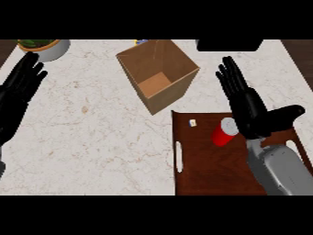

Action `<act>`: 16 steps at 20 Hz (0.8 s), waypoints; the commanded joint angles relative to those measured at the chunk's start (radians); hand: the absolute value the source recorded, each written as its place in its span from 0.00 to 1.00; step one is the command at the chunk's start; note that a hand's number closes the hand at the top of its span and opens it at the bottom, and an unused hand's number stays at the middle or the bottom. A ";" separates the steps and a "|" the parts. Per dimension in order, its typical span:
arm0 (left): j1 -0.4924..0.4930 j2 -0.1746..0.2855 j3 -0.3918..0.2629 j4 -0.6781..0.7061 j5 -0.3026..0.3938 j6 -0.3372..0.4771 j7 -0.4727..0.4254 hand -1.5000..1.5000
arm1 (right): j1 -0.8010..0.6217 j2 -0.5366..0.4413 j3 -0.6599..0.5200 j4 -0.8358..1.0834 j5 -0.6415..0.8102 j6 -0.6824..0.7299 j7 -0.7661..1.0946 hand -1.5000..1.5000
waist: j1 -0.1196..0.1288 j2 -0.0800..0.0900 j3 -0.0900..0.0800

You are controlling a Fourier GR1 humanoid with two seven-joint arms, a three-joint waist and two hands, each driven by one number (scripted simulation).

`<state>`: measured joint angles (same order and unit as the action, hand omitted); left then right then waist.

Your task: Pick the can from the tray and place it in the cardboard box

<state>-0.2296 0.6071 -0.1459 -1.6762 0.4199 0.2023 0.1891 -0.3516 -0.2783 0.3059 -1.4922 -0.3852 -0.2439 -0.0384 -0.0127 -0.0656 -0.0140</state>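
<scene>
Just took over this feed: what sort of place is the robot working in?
Likely a kitchen counter: a pale marbled top, a tray holding a red can, and a potted plant at the far left.

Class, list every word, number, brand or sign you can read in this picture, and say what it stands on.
No text can be read anywhere.
Red can on the tray: no label legible.
Cardboard box: plain sides, no print showing.
Small white item on the tray: too small to tell whether it bears marks.
</scene>
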 commanded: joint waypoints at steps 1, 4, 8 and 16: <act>0.004 -0.006 -0.001 -0.048 -0.032 -0.003 -0.031 0.50 | -0.013 -0.034 -0.011 -0.091 0.120 -0.147 0.040 0.00 | 0.002 0.056 0.013; 0.045 0.030 -0.048 -0.013 -0.120 -0.026 -0.102 0.50 | -0.004 -0.181 -0.132 -0.136 0.233 -0.306 0.081 0.00 | -0.074 0.035 0.005; 0.070 0.066 -0.060 -0.008 -0.146 -0.052 -0.114 0.50 | 0.129 -0.434 -0.191 -0.047 0.384 -0.343 0.228 0.00 | -0.141 0.035 -0.002; 0.085 0.016 -0.100 0.052 -0.189 -0.107 -0.260 0.50 | 0.372 -0.636 -0.096 -0.437 0.647 -0.351 0.433 0.00 | -0.059 0.053 0.007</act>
<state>-0.1444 0.6384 -0.2313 -1.6539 0.2464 0.1240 -0.0170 -0.0608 -0.8028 0.1832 -1.7971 0.1449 -0.6072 0.2917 -0.0946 -0.0207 -0.0083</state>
